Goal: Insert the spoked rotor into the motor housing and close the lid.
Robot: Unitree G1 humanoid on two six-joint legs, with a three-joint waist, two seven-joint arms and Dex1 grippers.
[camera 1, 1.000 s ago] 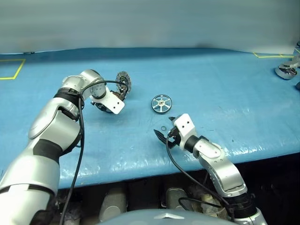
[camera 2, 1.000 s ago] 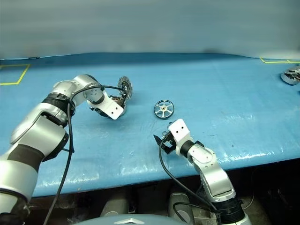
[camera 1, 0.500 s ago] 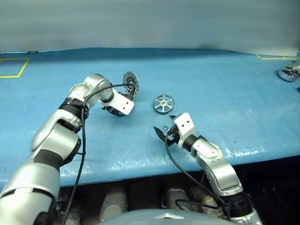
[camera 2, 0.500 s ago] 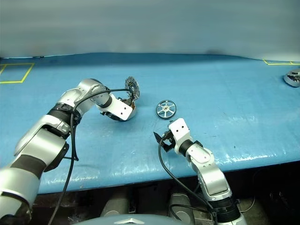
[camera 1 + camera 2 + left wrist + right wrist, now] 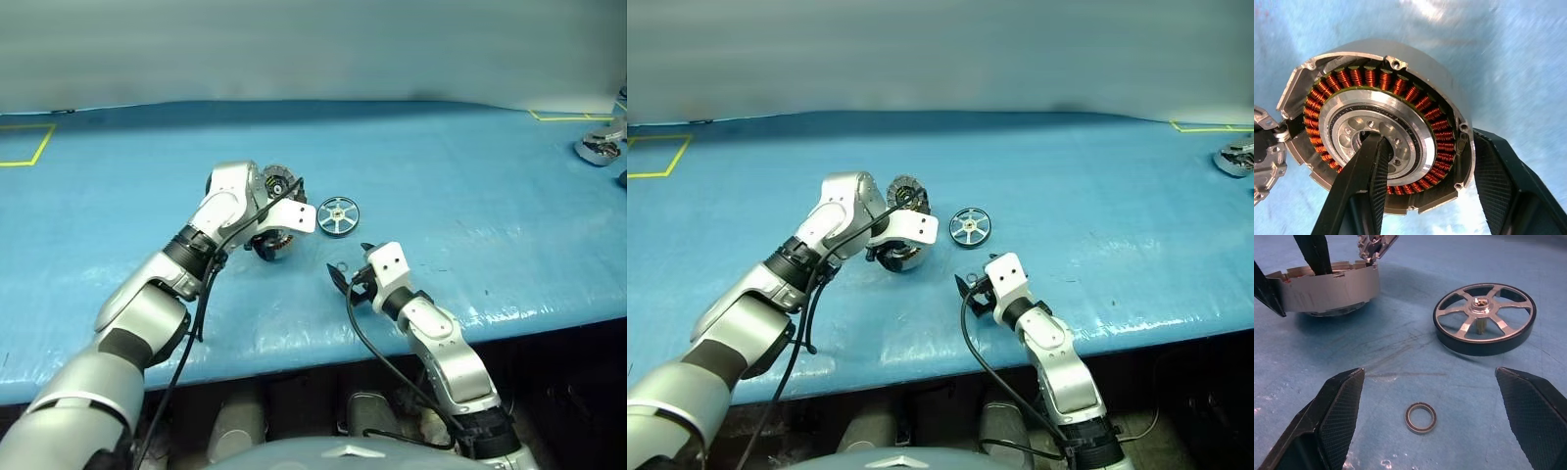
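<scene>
Blue table (image 5: pixel 470 176) bears the motor housing (image 5: pixel 272 240), clamped by the left gripper (image 5: pixel 1425 191) with one finger in its bore, at nine o'clock of the spoked rotor (image 5: pixel 338 215), so set it flat before the right gripper (image 5: pixel 1435 431), jaws wide apart, takes the rotor.

On the tabletop (image 5: pixel 470 186) I have the motor housing (image 5: pixel 275 242) left of centre, with my left pincer (image 5: pixel 271 240) on it from above: one finger (image 5: pixel 1359 188) inside the central bore, the other outside the wall. The lid (image 5: pixel 277 182) sits just beyond it, on the far side, touching or nearly so. The spoked rotor (image 5: pixel 337 215) lies just right of the housing, apart from it. Nearer to me than the rotor lies a small ring (image 5: pixel 1420 417), and my right pincer (image 5: pixel 350 286) sits just near of that ring, jaws wide. Another part (image 5: pixel 599 147) rests far off at the right edge.
</scene>
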